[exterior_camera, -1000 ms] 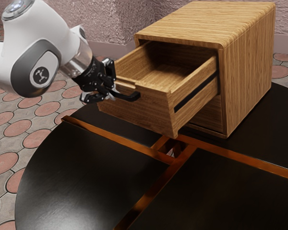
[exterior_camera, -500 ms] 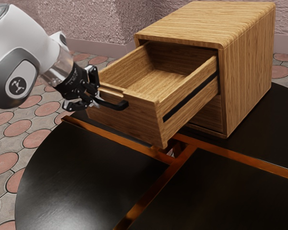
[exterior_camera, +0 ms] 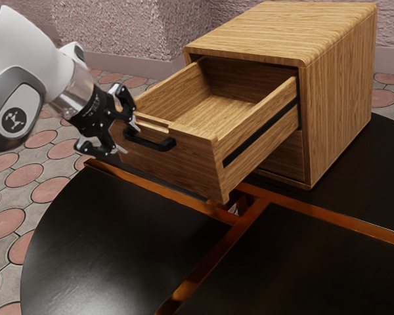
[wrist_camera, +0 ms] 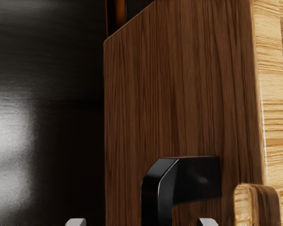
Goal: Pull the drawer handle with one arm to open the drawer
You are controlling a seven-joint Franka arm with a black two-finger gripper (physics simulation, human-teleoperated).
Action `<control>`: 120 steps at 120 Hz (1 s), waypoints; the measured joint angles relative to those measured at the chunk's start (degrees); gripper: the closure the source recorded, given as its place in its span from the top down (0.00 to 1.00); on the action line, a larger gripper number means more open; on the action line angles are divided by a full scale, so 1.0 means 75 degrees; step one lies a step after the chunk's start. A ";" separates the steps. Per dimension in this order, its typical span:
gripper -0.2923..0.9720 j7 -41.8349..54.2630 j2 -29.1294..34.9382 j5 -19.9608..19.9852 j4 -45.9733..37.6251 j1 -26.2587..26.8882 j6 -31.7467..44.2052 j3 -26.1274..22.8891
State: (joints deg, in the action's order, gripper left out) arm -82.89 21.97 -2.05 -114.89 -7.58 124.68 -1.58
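Wooden drawer [exterior_camera: 184, 154] standing well out of cabinet [exterior_camera: 335, 98]; black handle [exterior_camera: 150, 142] just before hand [exterior_camera: 123, 128], spread wide, gripping nothing

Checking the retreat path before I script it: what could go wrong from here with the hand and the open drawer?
1. The black gripper has its fingers open around the end of the black bar handle; a sideways retreat may snag it and drag the light wooden drawer.
2. The drawer already juts far out of the wooden cabinet over the dark round table; more pulling may overrun its black side rail.
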 joint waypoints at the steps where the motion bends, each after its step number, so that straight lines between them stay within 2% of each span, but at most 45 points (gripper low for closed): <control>1: 0.50 0.0000 0.0035 0.0000 -0.0014 0.0008 -0.0002 -0.0002; 14: 0.61 -0.0002 0.0524 0.0002 0.0049 0.0459 -0.0113 -0.0091; 22: 0.65 -0.0003 0.0030 -0.0006 0.1604 0.1100 -0.0403 -0.0460; 29: 0.68 -0.0003 -0.0830 -0.0019 0.3557 0.2095 -0.1064 -0.0719; 37: 0.71 -0.0001 -0.1547 -0.0018 0.4398 0.3251 -0.1670 -0.0806; 48: 0.73 -0.0002 -0.2238 -0.0029 0.4079 0.4175 -0.2229 -0.0830; 60: 0.75 -0.0001 -0.2824 -0.0011 0.4333 0.4642 -0.2985 -0.0792; 75: 0.76 -0.0136 -0.2987 0.0496 0.4317 0.5107 -0.3820 -0.0586; 87: 0.76 -0.0242 -0.3000 0.0682 0.4143 0.5548 -0.4218 -0.0321; 107: 0.77 -0.0367 -0.3085 0.0633 0.4080 0.5819 -0.4551 -0.0221; 120: 0.77 -0.0432 -0.3135 0.0597 0.3970 0.5552 -0.4587 -0.0218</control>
State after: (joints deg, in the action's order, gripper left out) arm -86.13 -1.54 2.43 -85.11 34.06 90.28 -3.22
